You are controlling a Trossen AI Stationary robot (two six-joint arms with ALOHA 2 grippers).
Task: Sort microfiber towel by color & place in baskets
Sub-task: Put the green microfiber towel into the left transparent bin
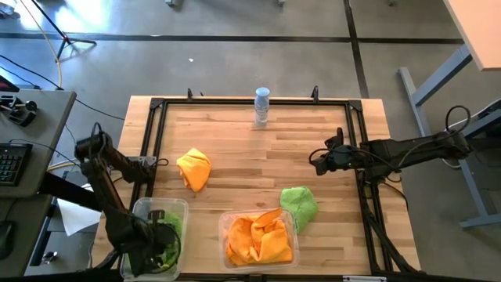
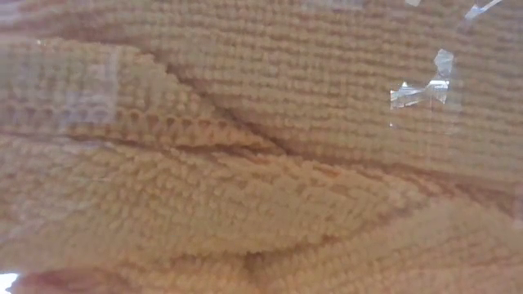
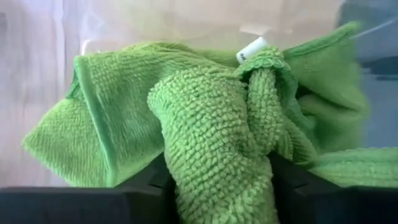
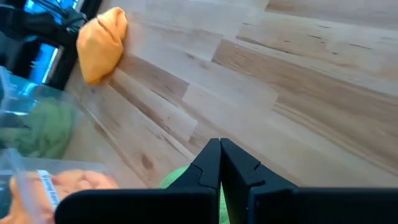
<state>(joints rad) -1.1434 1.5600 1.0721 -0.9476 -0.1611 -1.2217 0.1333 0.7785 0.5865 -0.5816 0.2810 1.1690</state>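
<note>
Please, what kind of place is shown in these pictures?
Probably a robotics lab or workshop: a framed wooden table on a bare concrete floor, floor cables, and a desk with a keyboard.

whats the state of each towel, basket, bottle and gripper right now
left gripper: over the narrow basket, green towel between its fingers
right gripper: shut, empty
wide basket: holds orange towels
loose orange towel: on table
loose green towel: on table beside the wide basket
bottle: upright

Bright green nubby microfiber towel (image 3: 217, 143) between the left pincer's black fingers (image 3: 323, 199), small white tag (image 3: 250, 48) above. Orange towel lump (image 4: 102, 43) on pale striped wood-plank table (image 4: 280, 81), beyond the right pincer's black fingers (image 4: 249, 186).
</note>
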